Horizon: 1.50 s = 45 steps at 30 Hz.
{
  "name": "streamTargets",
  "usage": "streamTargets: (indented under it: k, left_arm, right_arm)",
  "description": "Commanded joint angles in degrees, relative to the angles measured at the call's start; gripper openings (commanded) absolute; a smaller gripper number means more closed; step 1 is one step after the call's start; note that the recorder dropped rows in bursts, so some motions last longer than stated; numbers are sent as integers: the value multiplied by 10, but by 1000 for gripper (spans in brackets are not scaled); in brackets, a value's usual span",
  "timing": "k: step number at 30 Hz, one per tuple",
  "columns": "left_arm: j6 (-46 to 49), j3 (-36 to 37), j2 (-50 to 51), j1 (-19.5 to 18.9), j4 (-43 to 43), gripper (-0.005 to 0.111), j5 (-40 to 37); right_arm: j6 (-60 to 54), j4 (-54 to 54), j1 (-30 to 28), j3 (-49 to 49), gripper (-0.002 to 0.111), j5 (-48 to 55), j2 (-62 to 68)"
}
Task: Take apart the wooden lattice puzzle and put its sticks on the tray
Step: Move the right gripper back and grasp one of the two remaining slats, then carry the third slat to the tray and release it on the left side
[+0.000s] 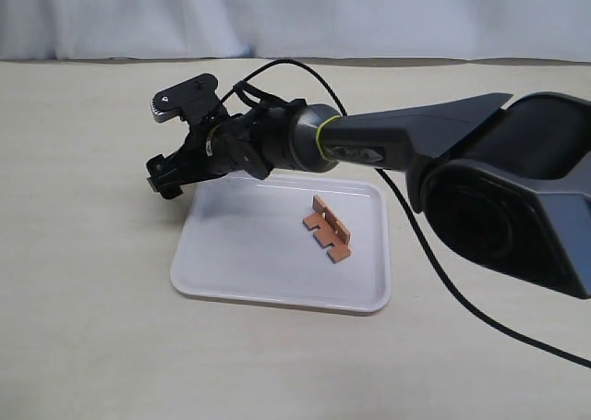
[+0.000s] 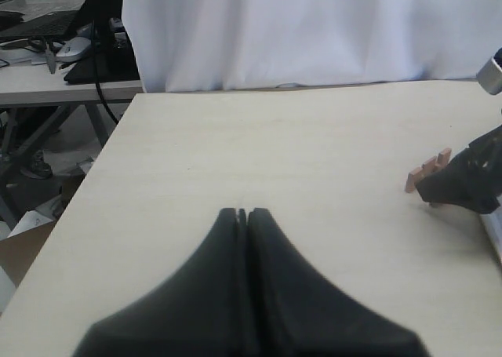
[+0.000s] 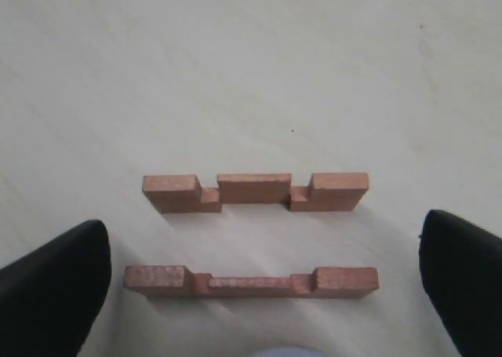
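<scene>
No assembled lattice puzzle shows, only separate sticks. Two notched reddish-brown sticks (image 1: 328, 228) lie on the white tray (image 1: 249, 258), right of its middle. Two more lie side by side on the bare table in the right wrist view, one stick (image 3: 255, 192) further out and the other stick (image 3: 251, 281) between the fingers. My right gripper (image 3: 255, 290) hangs open over them, one black finger (image 3: 47, 294) off each end, touching neither. In the exterior view this gripper (image 1: 166, 180) is past the tray's far left corner and hides those sticks. My left gripper (image 2: 241, 213) is shut and empty.
The left wrist view shows the right gripper (image 2: 459, 186) low over the table with a stick end (image 2: 427, 169) beside it. A white curtain (image 1: 295, 14) closes off the table's far edge. The right arm's black cable (image 1: 443, 282) trails across the table right of the tray.
</scene>
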<state>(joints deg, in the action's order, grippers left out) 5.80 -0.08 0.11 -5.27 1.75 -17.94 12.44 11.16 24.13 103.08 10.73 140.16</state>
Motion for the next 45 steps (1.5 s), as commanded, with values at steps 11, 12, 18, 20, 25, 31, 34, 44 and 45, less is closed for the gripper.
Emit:
streamTargets:
  k: [11, 12, 18, 20, 25, 31, 34, 44, 45]
  left_arm:
    - [-1, 1, -1, 0, 0, 0, 5]
    - [-1, 1, -1, 0, 0, 0, 5]
    - [-1, 1, -1, 0, 0, 0, 5]
    - [-1, 1, -1, 0, 0, 0, 5]
    - [-1, 1, -1, 0, 0, 0, 5]
    - [-1, 1, -1, 0, 0, 0, 5]
    - [-1, 1, -1, 0, 0, 0, 5]
    - [-1, 1, -1, 0, 0, 0, 5]
    - [-1, 1, -1, 0, 0, 0, 5]
  right_arm:
    - [0, -16, 0, 2, 91, 1, 16]
    - [0, -16, 0, 2, 91, 1, 17]
    - [0, -16, 0, 2, 70, -1, 16]
    - [0, -16, 0, 2, 50, 6, 10]
    - [0, -14, 0, 2, 5, 46, -34]
    - [-43, -14, 0, 1, 5, 144, -112]
    - [-79, -22, 0, -22, 5, 185, -152]
    - [-117, -80, -8, -334, 5, -5, -322]
    - [-117, -80, -9, -365, 5, -30, -329]
